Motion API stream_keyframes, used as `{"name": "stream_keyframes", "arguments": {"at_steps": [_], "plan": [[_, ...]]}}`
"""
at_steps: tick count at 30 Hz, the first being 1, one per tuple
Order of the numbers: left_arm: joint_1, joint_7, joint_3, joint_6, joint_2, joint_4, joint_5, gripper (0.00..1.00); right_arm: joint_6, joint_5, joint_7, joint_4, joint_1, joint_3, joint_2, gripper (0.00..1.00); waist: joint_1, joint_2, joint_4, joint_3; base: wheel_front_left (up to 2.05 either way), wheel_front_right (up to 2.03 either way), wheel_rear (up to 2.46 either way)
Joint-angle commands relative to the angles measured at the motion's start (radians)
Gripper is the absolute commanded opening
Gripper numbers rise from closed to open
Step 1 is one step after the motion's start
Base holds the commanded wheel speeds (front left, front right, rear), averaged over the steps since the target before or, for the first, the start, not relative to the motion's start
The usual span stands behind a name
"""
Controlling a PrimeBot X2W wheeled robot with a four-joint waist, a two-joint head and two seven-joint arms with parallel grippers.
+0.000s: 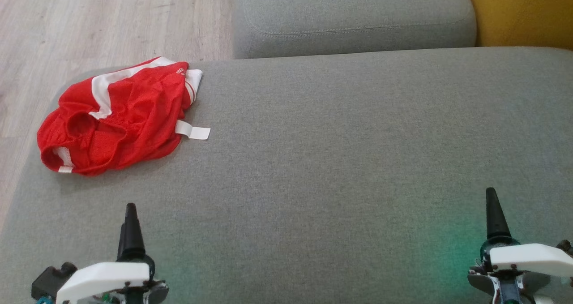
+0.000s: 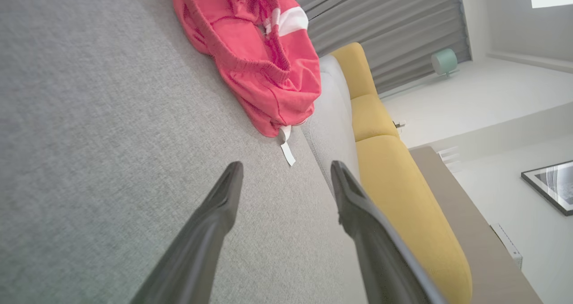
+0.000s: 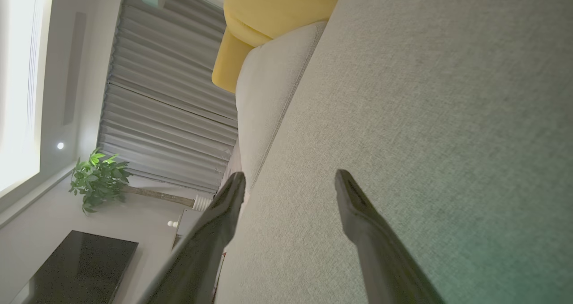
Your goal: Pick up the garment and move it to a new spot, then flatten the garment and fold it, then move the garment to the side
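Garment (image 2: 250, 49) shows beyond left fingers (image 2: 219, 205) (both pairs spread, empty), plant (image 3: 96, 178) beyond right fingers (image 3: 358, 214).

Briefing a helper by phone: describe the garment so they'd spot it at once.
Start from the broad grey fabric seat cushion. At its far left corner, by the wooden floor, lies a crumpled red mesh garment with white bands. Its red and protruding white tag set it apart from the plain grey around it.

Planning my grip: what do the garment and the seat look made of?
Garment: thin red mesh-like sports knit, probably polyester, with a faint sheen and white bands; the pitted texture and limp crumpling suggest it. Seat: grey woven upholstery fabric, matte; a fine flecked weave shows close up.
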Motion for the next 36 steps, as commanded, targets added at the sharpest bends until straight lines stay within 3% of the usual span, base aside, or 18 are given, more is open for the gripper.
{"name": "stream_keyframes", "arguments": {"at_steps": [1, 19, 36], "plan": [[-0.041, -0.015, -0.002, 0.001, 0.005, -0.04, 0.035, 1.0, 0.002, -0.035, -0.013, -0.04, -0.027, 0.012, -0.006, 1.0, -0.0001, 0.0, 0.0, -0.001, 0.0, 0.0, 0.0], [-0.044, -0.068, -0.055, 0.022, 0.006, -0.084, 0.272, 1.0, 0.004, -0.27, -0.066, -0.076, -0.017, 0.055, -0.007, 1.0, -0.0001, 0.0, 0.003, -0.008, 0.0, 0.0, 0.0], [-0.046, -0.118, -0.093, 0.01, 0.007, -0.098, 0.468, 1.0, 0.005, -0.491, -0.116, -0.106, -0.008, 0.073, -0.008, 1.0, -0.0001, 0.0, 0.013, -0.013, 0.0, 0.0, 0.0]]}}
